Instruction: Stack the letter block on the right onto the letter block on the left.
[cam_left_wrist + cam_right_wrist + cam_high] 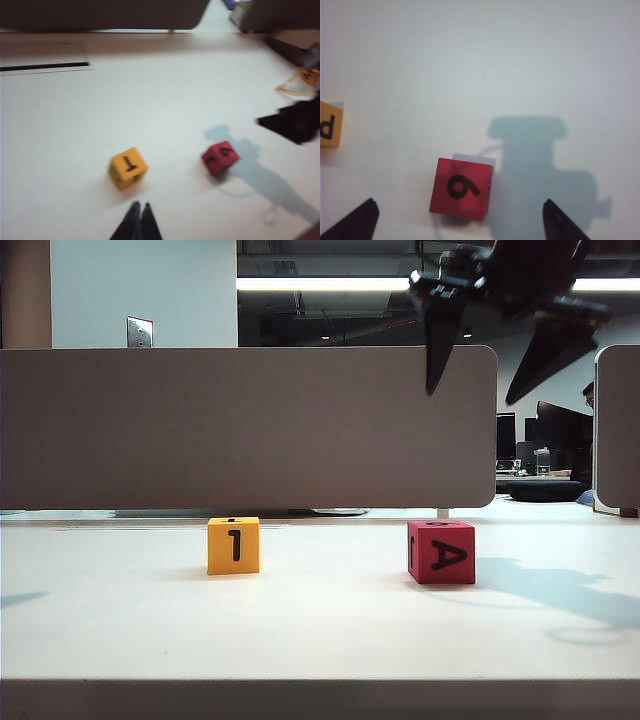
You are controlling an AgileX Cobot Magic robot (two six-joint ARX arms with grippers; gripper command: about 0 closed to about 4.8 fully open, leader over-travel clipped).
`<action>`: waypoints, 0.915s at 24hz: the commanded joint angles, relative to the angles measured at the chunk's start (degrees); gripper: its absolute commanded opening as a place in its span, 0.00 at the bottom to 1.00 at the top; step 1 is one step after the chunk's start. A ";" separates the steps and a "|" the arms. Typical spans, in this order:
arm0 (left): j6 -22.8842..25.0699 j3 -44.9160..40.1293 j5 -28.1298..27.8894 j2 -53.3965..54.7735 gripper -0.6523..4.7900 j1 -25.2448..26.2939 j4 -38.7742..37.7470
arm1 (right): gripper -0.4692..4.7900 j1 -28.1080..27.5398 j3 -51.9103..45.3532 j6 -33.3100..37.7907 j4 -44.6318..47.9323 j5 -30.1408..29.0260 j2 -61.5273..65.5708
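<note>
**Exterior view: red block to be straddled squarely before the jaws are closed**

The red block (441, 552) rests right of the table's middle, well apart from the yellow block (233, 545) to its left. High above it, the right gripper (500, 370) is held wide open and empty. It should be lowered with the block centred between the fingertips (357, 220). The left gripper (136, 224), pressed shut and empty, hovers high above the table, out of this view.

Plain white flat worktop (320, 630) carries two cubes. Yellow-orange letter block (233, 545) sits left, red letter block marked "A" (441, 552) sits right, well apart. Both upright, resting directly on worktop surface.
</note>
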 commanded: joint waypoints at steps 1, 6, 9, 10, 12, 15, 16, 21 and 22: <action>-0.13 0.44 4.22 -0.17 0.11 -0.24 1.05 | 0.99 0.50 1.27 2.14 0.61 -0.33 4.04; 0.15 2.91 2.78 0.57 0.11 -0.42 1.38 | 1.00 1.66 1.92 3.98 1.03 -0.28 8.63; 0.33 6.08 0.28 2.05 0.11 -0.55 1.57 | 1.00 1.95 1.92 3.96 1.11 -0.28 10.62; 0.68 7.21 -0.37 2.67 0.11 -0.55 1.55 | 1.00 1.95 1.92 3.96 1.03 -0.26 11.43; 1.42 10.67 -2.14 4.35 0.11 -0.57 1.40 | 1.00 1.95 1.92 3.80 0.68 0.81 13.22; 1.57 12.92 -2.08 5.38 0.11 -0.57 1.40 | 1.00 1.95 1.92 3.78 0.70 1.66 14.80; 1.57 13.16 -2.08 5.38 0.11 -0.57 1.44 | 1.00 1.95 1.92 3.78 0.79 1.64 15.28; 1.60 13.22 -2.14 5.49 0.11 -0.57 1.29 | 1.00 1.95 1.90 3.83 0.87 -0.33 17.92; 1.60 13.22 -2.32 5.49 0.11 -0.57 1.33 | 1.00 1.95 1.90 3.80 0.92 -0.83 18.32</action>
